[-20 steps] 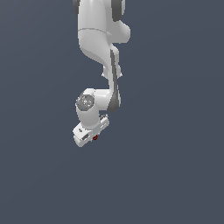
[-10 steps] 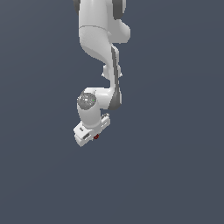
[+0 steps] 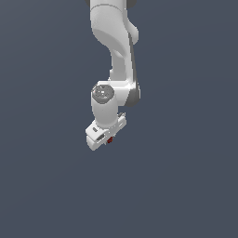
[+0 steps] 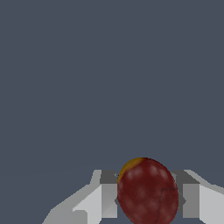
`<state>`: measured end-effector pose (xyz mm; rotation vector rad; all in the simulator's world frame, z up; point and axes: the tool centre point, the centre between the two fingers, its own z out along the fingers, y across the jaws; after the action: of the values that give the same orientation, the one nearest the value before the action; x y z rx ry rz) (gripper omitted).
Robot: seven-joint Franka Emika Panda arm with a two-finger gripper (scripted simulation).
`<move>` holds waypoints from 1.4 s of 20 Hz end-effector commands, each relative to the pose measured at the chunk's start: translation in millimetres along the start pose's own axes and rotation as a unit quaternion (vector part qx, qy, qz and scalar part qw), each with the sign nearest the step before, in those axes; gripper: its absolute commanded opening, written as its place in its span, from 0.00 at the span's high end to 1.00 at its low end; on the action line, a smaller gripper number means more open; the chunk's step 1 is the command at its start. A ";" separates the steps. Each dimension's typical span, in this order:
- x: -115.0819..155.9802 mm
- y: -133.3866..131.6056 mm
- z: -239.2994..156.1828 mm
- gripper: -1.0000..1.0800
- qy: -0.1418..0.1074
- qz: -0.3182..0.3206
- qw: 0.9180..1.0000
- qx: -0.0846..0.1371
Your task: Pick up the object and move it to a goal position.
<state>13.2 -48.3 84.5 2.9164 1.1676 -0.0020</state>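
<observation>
Now the pincer (image 3: 108, 139) is clenched on the object (image 3: 110, 140), which the wrist view shows not as a cube but as a rounded, egg-like dark red body (image 4: 148, 191) with a small yellow-orange patch near its upper edge. It sits between the two fingers (image 4: 107, 194), each flank touching a pad, and it bulges out past them toward the camera. In the exterior view only a small red speck peeks out beneath the white hand, tucked just under the pincer body.

Compared with a second ago, the arm has shifted: the wrist and hand now sit a little further toward the exterior view's right and slightly higher in that view, while the red speck stays in the same place relative to the pincer. That tells me the grasp is holding and the object is travelling with the hand rather than being left behind.

By my judgement the pick-up is done and the carry is under way. No goal marker shows in either view, so how much travel remains cannot be told. The rounded shape could roll between flat pads, so a steady, unhurried move seems wise.
</observation>
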 end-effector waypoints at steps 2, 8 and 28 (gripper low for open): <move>17.7 -17.9 -34.1 1.00 0.000 -0.001 1.000 -0.001; 49.9 -50.3 -96.7 1.00 0.000 -0.001 1.000 -0.001; 152.1 -144.5 -288.3 1.00 0.000 0.000 1.000 0.000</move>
<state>23.3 153.0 361.0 2.9146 1.1699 0.0014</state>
